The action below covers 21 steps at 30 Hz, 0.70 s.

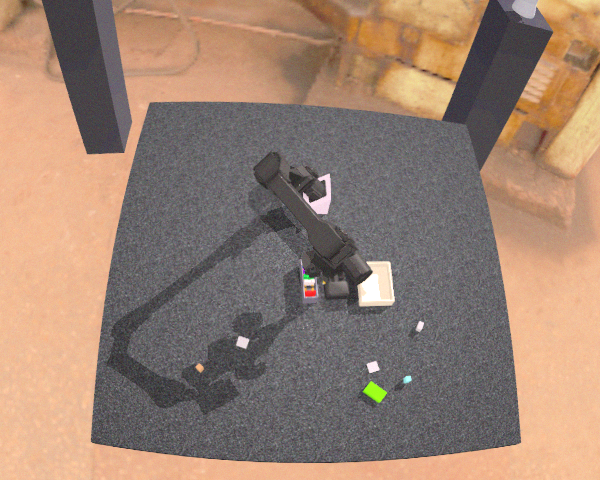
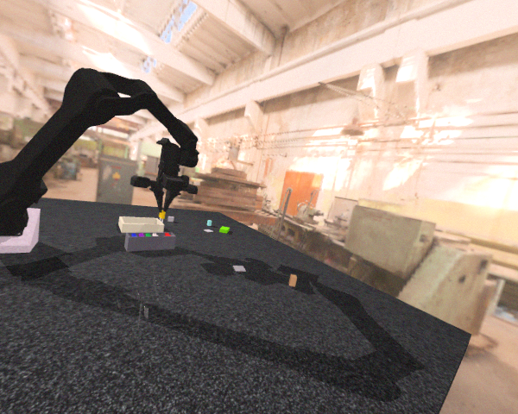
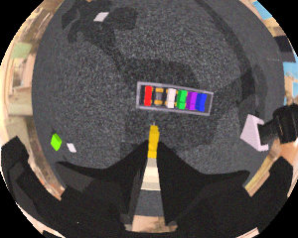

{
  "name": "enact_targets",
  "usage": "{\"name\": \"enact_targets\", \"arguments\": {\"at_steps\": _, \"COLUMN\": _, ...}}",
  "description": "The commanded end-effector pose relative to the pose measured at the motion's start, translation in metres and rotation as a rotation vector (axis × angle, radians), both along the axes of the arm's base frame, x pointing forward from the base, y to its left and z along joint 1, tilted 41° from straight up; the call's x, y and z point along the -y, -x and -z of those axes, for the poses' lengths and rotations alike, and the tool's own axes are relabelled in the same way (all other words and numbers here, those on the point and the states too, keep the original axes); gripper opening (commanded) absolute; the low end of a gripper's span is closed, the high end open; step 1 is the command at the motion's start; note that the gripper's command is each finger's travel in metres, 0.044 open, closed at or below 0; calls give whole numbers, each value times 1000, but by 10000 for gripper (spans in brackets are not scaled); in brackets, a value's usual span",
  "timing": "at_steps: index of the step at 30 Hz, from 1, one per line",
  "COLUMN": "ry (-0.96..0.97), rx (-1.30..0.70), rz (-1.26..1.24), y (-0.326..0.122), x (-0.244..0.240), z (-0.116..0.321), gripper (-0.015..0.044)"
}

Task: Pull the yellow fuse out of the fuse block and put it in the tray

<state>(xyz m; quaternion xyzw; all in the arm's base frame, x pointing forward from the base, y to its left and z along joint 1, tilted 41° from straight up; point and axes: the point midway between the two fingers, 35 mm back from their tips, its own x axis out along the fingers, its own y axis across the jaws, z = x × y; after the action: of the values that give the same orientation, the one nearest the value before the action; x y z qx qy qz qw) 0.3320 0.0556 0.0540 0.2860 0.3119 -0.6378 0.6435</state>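
My gripper [image 2: 161,210] [image 3: 152,145] points down, shut on the yellow fuse [image 1: 323,282] [image 2: 161,216] [image 3: 153,141]. The fuse hangs upright in the fingertips, clear above the fuse block [image 1: 310,300] [image 2: 149,242] [image 3: 138,96]. From above, it is between the block and the tray [image 1: 392,286] [image 2: 141,226]. The block's slot between the red fuse [image 3: 148,95] and the white fuse [image 3: 171,97] is empty, with its clips showing. Green, purple and blue fuses sit beyond the white one. The arm hides part of the tray in the top view.
A lime block [image 1: 374,392] [image 2: 224,229] [image 3: 56,142], a cyan piece [image 1: 407,379] [image 2: 209,222] and small white pieces lie beyond the tray. An orange block [image 1: 199,367] [image 2: 293,279] and a white square [image 1: 242,342] [image 2: 239,268] lie on the block's other side.
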Motion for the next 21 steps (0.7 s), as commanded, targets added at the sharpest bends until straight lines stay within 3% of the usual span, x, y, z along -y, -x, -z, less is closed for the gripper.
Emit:
{"name": "enact_targets", "arguments": {"at_steps": 1, "ry": -8, "rx": 5, "rz": -2, "y": -2, "x": -22, "z": 15, "gripper": 0}}
{"name": "enact_targets", "arguments": {"at_steps": 21, "ry": -4, "rx": 5, "rz": 2, "y": 24, "x": -118, "z": 100, "gripper": 0}}
